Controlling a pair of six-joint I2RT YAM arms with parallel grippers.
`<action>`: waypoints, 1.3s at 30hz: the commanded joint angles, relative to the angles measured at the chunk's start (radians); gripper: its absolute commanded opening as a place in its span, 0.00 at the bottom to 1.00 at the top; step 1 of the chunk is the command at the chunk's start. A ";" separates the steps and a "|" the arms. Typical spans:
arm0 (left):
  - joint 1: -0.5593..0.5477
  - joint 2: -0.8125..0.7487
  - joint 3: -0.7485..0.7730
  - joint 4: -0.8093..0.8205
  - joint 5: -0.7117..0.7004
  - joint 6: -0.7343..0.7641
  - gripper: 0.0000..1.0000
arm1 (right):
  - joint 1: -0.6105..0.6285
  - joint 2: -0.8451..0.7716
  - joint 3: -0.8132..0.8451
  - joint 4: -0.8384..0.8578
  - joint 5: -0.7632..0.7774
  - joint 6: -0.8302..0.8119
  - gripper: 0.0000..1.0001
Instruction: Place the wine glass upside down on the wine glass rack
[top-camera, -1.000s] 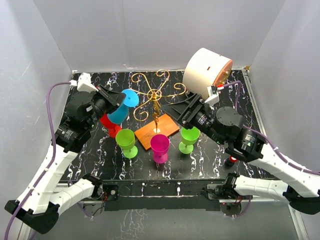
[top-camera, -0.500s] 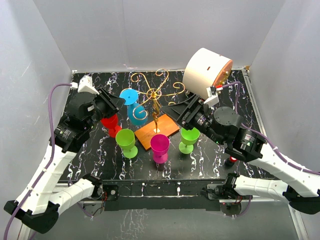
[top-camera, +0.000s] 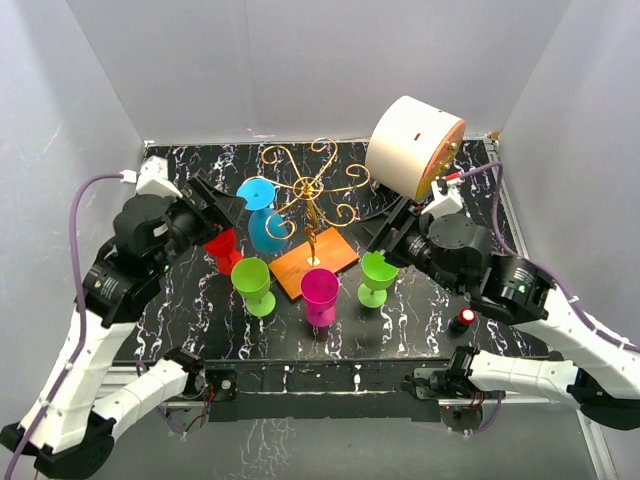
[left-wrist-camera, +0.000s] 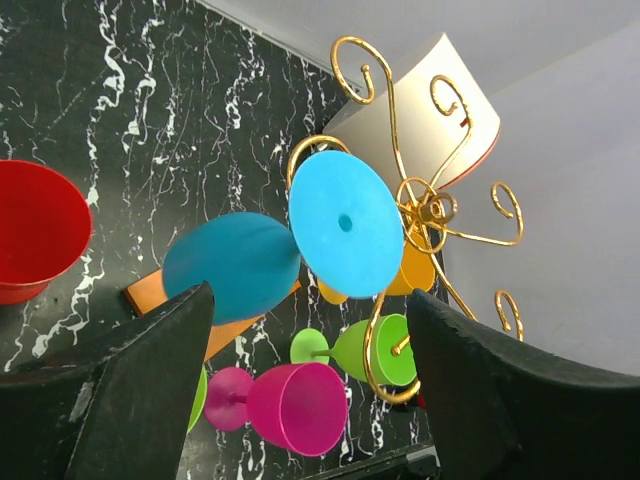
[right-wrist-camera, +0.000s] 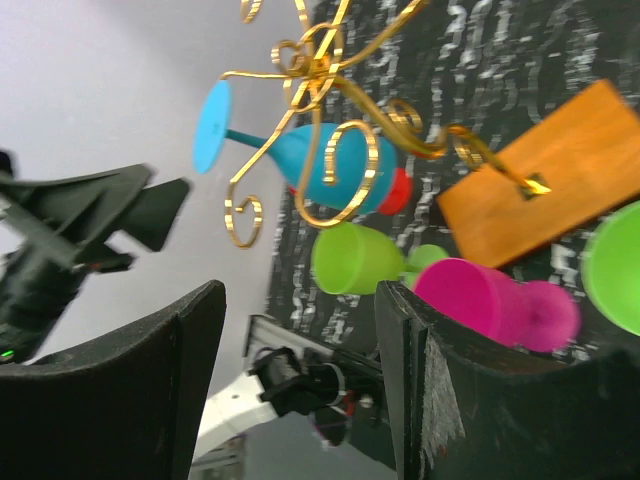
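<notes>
The left tool (top-camera: 228, 203) is noted open and empty, jaws spread just clear of the blue wine glass (top-camera: 265, 232). The right tool (top-camera: 386, 236) is likewise open and empty, held high beside the wine glass rack (top-camera: 312, 188), judged kept out of the way. The glass is seen hung on the rack above the desk (top-camera: 425, 312), foot uppermost and caught on a gold scroll arm, bowl mouth-down and somewhat tilted, so placement is judged done. It is recorded as opaque bright blue: flat round foot, short stem, deep bowl.
</notes>
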 joint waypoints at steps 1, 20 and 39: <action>0.005 -0.097 0.017 -0.055 -0.038 0.055 0.78 | 0.003 -0.019 0.096 -0.263 0.133 -0.069 0.60; 0.005 -0.235 -0.054 -0.009 0.010 0.263 0.81 | 0.002 0.215 0.053 -0.443 0.236 -0.061 0.55; 0.005 -0.209 -0.048 0.036 0.067 0.288 0.83 | -0.120 0.292 -0.144 -0.177 0.145 -0.196 0.36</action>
